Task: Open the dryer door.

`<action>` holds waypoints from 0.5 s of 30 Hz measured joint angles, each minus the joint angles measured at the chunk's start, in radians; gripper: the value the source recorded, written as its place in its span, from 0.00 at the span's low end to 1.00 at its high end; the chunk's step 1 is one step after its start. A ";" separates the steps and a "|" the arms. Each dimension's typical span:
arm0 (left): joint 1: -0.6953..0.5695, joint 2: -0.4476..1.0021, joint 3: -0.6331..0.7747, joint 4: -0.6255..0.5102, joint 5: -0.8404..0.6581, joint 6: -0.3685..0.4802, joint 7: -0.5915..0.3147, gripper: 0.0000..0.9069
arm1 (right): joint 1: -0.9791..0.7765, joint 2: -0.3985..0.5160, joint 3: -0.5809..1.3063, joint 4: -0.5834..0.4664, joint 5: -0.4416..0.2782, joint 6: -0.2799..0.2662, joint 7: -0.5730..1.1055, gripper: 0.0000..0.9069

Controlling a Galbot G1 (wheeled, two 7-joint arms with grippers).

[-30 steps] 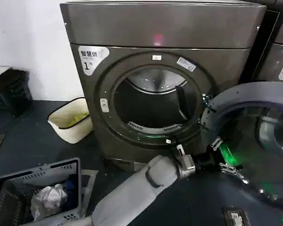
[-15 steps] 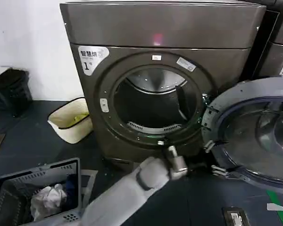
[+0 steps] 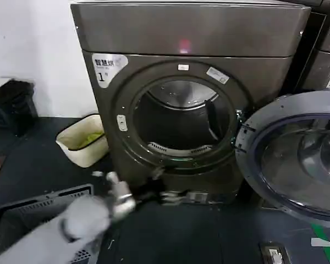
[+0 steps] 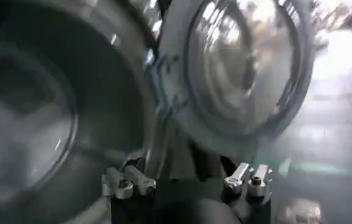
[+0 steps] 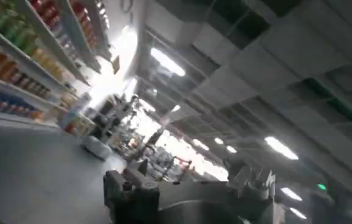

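— Where was the dryer door [image 3: 297, 159]?
— Swung wide open to the right of the dryer [image 3: 187, 93], grey inner ring facing out, drum mouth bare.
— And the left gripper [image 3: 173, 196]?
— Low before the dryer's bottom edge, under the drum opening, well apart from the door. Fingers [image 4: 127, 181] spread apart in the left wrist view, holding nothing.
— The right gripper [image 5: 191, 182]?
— Pointed up toward ceiling lights; fingers apart, empty.
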 joint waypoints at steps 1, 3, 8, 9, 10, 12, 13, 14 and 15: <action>0.032 0.051 -0.037 -0.016 -0.025 0.018 0.001 1.00 | 0.002 -0.014 -0.010 -0.004 0.000 -0.001 -0.003 1.00; 0.082 0.143 -0.100 -0.038 -0.047 0.033 0.006 1.00 | 0.008 -0.037 -0.031 -0.013 0.000 -0.001 -0.005 1.00; 0.179 0.331 -0.224 -0.060 -0.154 0.165 0.021 1.00 | 0.025 -0.083 -0.085 -0.042 0.021 -0.001 -0.009 1.00; 0.201 0.360 -0.247 -0.060 -0.175 0.195 0.010 1.00 | 0.029 -0.090 -0.094 -0.048 0.027 0.000 -0.010 1.00; 0.223 0.391 -0.268 -0.058 -0.200 0.229 -0.006 1.00 | 0.033 -0.095 -0.102 -0.054 0.032 0.003 -0.011 1.00; 0.248 0.444 -0.300 -0.048 -0.269 0.287 -0.042 1.00 | 0.045 -0.099 -0.124 -0.069 0.034 0.012 -0.019 1.00; 0.257 0.469 -0.315 -0.043 -0.302 0.314 -0.062 1.00 | 0.050 -0.099 -0.133 -0.077 0.039 0.014 -0.024 1.00; 0.261 0.492 -0.327 -0.039 -0.341 0.332 -0.080 1.00 | 0.053 -0.099 -0.141 -0.087 0.047 0.019 -0.029 1.00; 0.261 0.515 -0.335 -0.032 -0.379 0.332 -0.099 1.00 | 0.055 -0.099 -0.146 -0.094 0.054 0.027 -0.035 1.00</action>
